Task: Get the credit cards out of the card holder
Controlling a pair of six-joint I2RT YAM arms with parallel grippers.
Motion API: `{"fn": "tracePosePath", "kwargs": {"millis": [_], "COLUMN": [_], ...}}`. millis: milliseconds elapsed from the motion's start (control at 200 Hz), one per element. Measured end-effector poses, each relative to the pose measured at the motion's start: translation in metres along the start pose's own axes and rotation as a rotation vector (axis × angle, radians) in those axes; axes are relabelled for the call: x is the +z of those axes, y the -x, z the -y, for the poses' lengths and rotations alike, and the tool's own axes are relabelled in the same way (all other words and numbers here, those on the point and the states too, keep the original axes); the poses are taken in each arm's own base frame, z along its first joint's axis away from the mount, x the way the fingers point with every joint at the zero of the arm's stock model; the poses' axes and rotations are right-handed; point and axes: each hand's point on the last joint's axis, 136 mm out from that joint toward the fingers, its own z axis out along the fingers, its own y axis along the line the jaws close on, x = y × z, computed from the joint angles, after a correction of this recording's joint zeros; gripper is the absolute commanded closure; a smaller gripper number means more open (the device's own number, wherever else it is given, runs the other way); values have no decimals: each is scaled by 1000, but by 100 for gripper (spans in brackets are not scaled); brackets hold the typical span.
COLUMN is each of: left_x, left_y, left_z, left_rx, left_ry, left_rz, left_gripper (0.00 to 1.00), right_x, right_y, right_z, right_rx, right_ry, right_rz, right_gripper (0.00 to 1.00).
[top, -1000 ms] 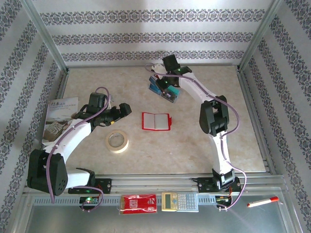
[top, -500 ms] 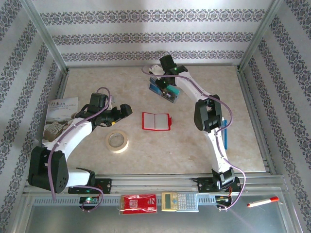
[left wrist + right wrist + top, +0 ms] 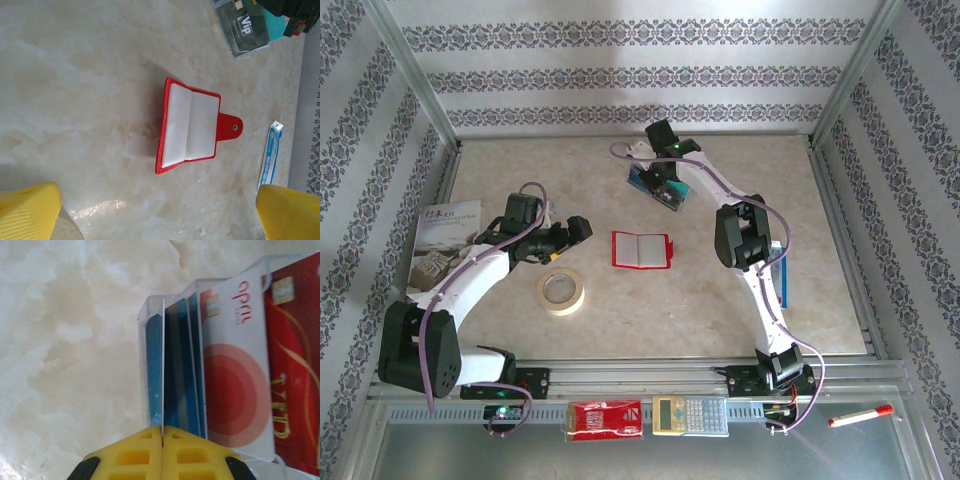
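Observation:
The red card holder (image 3: 640,250) lies open on the table, its pale pockets facing up; in the left wrist view it (image 3: 192,127) is ahead of my fingers. My left gripper (image 3: 578,228) hovers just left of it, open, with nothing between its yellow fingertips (image 3: 25,210). My right gripper (image 3: 660,172) is at the back of the table, shut on a thin credit card (image 3: 163,365) seen edge-on. Directly under it lies a clear plastic card holder with credit cards (image 3: 235,380) in its pockets, blue, teal and red-with-white; this clear holder lies behind the red one.
A tape roll (image 3: 561,291) sits near my left arm and a booklet (image 3: 445,240) lies at the left edge. A blue-and-white pack (image 3: 781,275) lies beside my right arm. A red packet (image 3: 605,420), a calculator (image 3: 690,415) and a marker (image 3: 860,415) rest on the near ledge.
My right arm has swung slightly left, lowering the shut gripper toward the clear card holder and uncovering the blue-and-white pack. The left arm has barely moved.

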Motion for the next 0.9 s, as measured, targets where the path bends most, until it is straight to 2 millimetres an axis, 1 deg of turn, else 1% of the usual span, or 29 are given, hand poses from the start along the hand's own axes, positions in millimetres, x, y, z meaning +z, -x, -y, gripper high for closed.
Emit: {"fn": "tracePosePath", "kwargs": {"millis": [30, 205, 290, 425, 560, 759, 824, 899], "left_x": [0, 1, 1, 1, 1, 0, -2, -7], "left_y": [-1, -2, -2, -2, -2, -2, -1, 3], "left_z": [-1, -2, -1, -1, -1, -1, 0, 3], "left_rx": [-5, -10, -10, -10, -10, -9, -5, 6], "left_ry": [1, 1, 0, 0, 0, 1, 0, -1], "left_rz": [-2, -6, -7, -7, -7, -5, 6, 32], "left_gripper": [0, 0, 0, 0, 0, 0, 0, 0], "right_x": [0, 0, -1, -3, -7, -8, -11, -23], "right_y": [0, 0, 0, 2, 5, 5, 6, 7], "right_z": [0, 2, 4, 10, 14, 15, 12, 8], "right_rx": [0, 2, 6, 23, 43, 85, 107, 139], "right_ry": [-1, -10, -25, -52, -74, -76, -67, -51], "right_rz": [-2, -4, -8, -6, -3, -2, 3, 13], "right_gripper": [100, 88, 84, 82, 82, 79, 77, 73]}}
